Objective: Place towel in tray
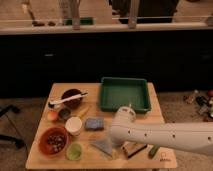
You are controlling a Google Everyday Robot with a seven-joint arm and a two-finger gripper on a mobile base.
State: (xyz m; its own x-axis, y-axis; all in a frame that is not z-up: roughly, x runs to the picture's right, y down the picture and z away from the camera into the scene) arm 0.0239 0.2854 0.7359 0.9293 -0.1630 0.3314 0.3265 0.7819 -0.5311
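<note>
Gripper (128, 148): hanging under the rounded white wrist housing of the arm (170, 137), low over the front part of the table (156, 116); its dark fingers are standing apart, released, gripping nothing. Much of it is being hidden by the smooth, tube-shaped arm shell, which is reaching in from the right edge of the view.

Towel (103, 146): lying on the table just left of the gripper, a thin, limp, grey-blue cloth, roughly four-sided and slightly rumpled; whether the fingers are touching it cannot be told. It is lying outside the tray.

Tray (125, 80): sitting at the back right of the table, well apart from the towel, a dark green rectangular plastic basin with raised walls and a flat bare floor.

Sponge (93, 123): resting between towel and tray, a thicker blue-grey rectangular block.

White cup (74, 125): standing upright just left of the sponge, round-rimmed.

Reddish bowl (53, 141): sitting at the front left, round, holding dark pieces.

Small green cup (74, 151): standing beside it, near the front edge.

Dark bowl (71, 98): sitting at the back left, with a long white utensil (61, 101) lying across it.

Orange fruit (52, 115): resting near the left edge, round.

Green stick-shaped item (153, 151): lying to the right of the gripper.

Table: pale wood, flat and rectangular, bearing everything above
</note>
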